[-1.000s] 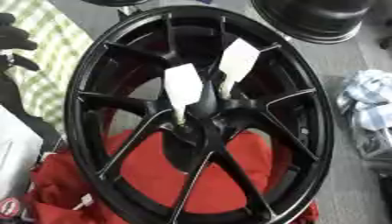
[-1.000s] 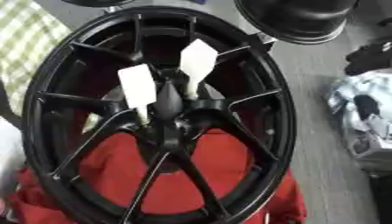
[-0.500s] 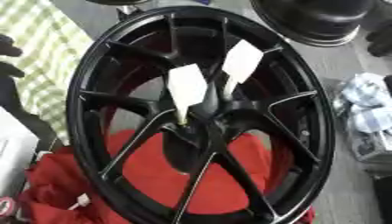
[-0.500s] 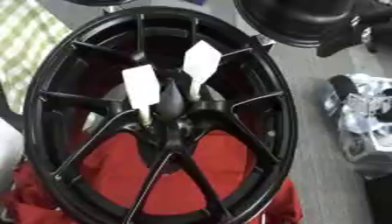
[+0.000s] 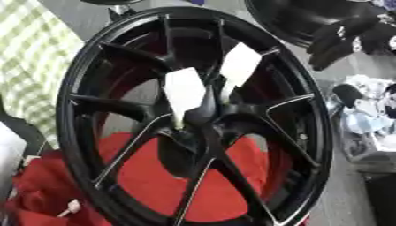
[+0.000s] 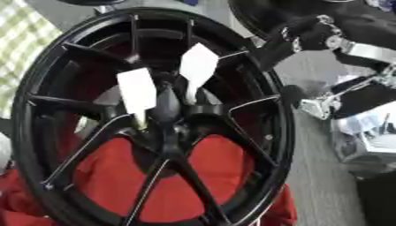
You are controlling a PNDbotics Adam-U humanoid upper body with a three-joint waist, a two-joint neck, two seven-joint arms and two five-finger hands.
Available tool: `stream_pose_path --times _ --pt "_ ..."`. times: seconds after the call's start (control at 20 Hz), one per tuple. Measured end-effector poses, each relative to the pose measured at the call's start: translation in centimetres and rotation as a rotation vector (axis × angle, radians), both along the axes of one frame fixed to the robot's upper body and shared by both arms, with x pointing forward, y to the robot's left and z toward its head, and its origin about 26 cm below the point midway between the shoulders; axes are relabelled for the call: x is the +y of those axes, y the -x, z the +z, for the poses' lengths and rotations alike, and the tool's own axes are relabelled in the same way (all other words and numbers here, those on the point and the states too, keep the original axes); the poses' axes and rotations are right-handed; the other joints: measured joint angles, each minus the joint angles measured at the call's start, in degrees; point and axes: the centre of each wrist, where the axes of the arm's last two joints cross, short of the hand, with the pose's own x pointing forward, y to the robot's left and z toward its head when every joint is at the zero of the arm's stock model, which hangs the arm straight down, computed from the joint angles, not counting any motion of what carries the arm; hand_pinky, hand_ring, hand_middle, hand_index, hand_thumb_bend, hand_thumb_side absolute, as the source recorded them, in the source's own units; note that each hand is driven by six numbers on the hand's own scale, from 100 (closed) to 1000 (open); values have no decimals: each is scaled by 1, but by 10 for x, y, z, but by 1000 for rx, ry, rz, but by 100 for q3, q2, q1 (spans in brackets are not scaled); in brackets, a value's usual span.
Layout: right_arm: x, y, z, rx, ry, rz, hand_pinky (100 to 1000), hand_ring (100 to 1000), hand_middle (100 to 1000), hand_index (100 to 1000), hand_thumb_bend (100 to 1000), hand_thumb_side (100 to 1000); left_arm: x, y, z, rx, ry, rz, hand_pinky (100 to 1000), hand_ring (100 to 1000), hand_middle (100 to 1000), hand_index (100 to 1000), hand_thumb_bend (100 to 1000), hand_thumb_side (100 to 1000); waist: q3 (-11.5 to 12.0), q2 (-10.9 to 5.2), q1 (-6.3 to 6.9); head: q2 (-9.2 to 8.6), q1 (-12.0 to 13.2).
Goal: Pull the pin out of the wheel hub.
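Red cloth [image 5: 154, 176] beneath wheel hub [image 5: 193, 114]

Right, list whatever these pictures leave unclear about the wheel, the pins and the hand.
- Right hand: in the right eye view it reaches in from the upper right near the wheel rim; blur hides its finger pose.
- Two white tagged pins: where their lower ends seat in the hub is lost against the black spokes.
- Wheel bottom: cut off by the lower edge in both views.
- Left hand: in neither view.
- Red cloth: its extent is hidden behind the spokes.
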Motion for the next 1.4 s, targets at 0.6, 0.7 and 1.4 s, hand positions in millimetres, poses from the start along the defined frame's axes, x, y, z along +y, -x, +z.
stream_pose_path --times 0.6,0.7,1.4 --pt "10 -2 13 -13 -10 -4 909 848 750 833 100 214 -2 -1 5 -16 -3 0 526 666 610 770 100 754 390 167 -181 -153 -353" --pt "12 -3 16 -15 -13 -5 907 848 751 832 100 216 -2 -1 5 -17 -5 2 526 666 610 769 100 755 447 195 -209 -172 -389" --pt "17 -4 19 -48 5 -39 914 888 809 903 100 240 -1 -1 6 -18 -7 16 523 665 609 769 100 761 599 323 -336 -255 -527"
